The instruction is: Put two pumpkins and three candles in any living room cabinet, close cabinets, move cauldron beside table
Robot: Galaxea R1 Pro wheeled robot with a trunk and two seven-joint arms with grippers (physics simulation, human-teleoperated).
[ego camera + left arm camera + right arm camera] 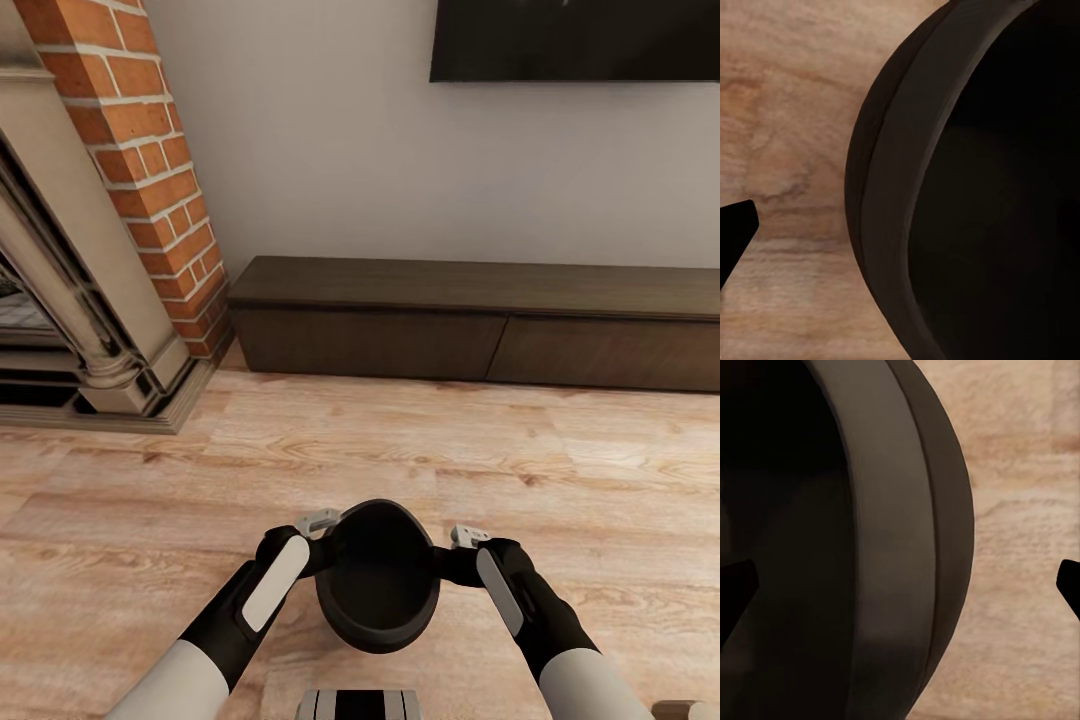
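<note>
The matte-black cauldron [378, 580] hangs low over the wood-plank floor, mouth tilted toward me, right in front of my trunk. My left gripper [322, 543] clamps its left rim and my right gripper [452, 558] clamps its right rim. Up close, the cauldron [967, 187] has one left finger [735, 232] outside its wall. The right wrist view shows the cauldron [870, 547] with one finger [1069, 585] outside and a dark one inside. The long low dark-brown cabinet [480, 300] stands against the wall ahead, both fronts closed. Pumpkins, candles and table are out of view.
A beige fireplace surround [90, 330] with a brick column [150, 170] stands at the left, its base stepping out onto the floor. A dark screen [575, 40] hangs on the wall above the cabinet. Open plank floor [400, 450] lies between me and the cabinet.
</note>
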